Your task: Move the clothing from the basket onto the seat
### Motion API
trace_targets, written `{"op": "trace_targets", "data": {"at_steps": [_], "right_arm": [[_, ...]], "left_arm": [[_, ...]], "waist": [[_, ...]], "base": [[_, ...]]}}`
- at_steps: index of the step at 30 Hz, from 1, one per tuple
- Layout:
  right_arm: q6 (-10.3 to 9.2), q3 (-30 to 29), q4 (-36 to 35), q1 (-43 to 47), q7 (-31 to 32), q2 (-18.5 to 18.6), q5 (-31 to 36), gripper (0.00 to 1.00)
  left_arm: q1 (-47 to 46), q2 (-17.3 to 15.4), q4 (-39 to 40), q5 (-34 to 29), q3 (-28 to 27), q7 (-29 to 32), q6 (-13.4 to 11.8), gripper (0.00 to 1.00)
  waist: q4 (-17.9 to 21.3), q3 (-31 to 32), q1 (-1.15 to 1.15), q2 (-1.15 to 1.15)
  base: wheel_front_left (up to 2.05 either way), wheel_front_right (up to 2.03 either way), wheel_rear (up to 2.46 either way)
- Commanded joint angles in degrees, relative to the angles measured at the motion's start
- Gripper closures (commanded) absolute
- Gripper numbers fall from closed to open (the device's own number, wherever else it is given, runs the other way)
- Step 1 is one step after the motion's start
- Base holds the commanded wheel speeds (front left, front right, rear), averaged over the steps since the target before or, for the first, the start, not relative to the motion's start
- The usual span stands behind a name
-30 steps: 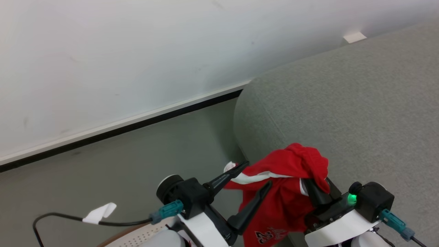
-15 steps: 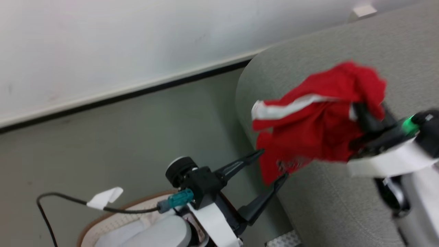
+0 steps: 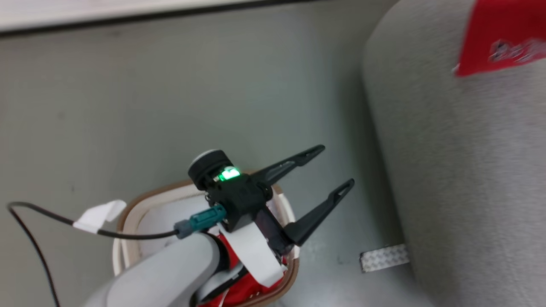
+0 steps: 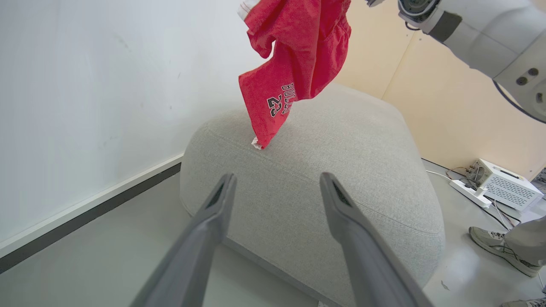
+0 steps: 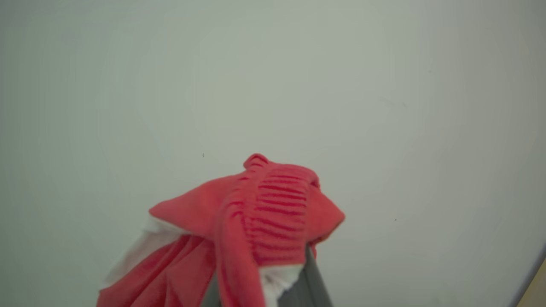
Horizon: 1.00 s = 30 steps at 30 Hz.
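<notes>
Clothing (image 4: 294,51) hangs above seat (image 4: 341,179) — left gripper (image 4: 278,177) agape.

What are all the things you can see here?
Large light-grey fabric seat: one, grey, on the floor.
White perforated plastic basket with brown rim: one, white, beside the seat.
Red sports garment with white trim: one, red, hanging over the seat.
Red clothing: unclear count, in the basket.
White ventilated box: one, white, by the wall.
Person's pale shoes: two, beside the seat.
Left end effector: one, black, open by the basket.
Right end effector: one, dark, shut on the hanging garment.
</notes>
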<state>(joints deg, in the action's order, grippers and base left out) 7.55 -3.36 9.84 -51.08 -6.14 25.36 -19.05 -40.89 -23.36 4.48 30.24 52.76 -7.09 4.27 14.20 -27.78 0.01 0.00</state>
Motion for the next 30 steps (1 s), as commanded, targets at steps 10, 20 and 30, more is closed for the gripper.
{"op": "trace_targets", "data": {"at_steps": [10, 20, 30], "right_arm": [[-0.13, -8.65, 13.94, -0.59, 8.22, 9.54, 2.23, 1.0], [-0.13, -10.08, 28.24, 2.94, 19.77, 6.5, 4.6, 1.0], [-0.13, -4.55, 26.62, 7.0, 27.94, 6.54, 2.46, 0.0]], "left_arm": [[-3.47, -1.74, -0.15, -0.87, -1.28, -0.79, 0.43, 0.0], [-4.07, -3.23, -0.91, -0.62, -2.2, -0.94, -0.08, 0.0], [-0.49, -3.42, -3.22, 1.46, -2.39, -2.9, -1.33, 0.0]], "waist": [[-7.69, -10.08, -0.01, 0.0], [-6.56, -10.42, -0.01, 0.0], [-4.65, -2.88, -0.01, 0.0]], "base": [[0.0, 0.0, 0.0], [0.0, 0.0, 0.0], [0.0, 0.0, 0.0]]}}
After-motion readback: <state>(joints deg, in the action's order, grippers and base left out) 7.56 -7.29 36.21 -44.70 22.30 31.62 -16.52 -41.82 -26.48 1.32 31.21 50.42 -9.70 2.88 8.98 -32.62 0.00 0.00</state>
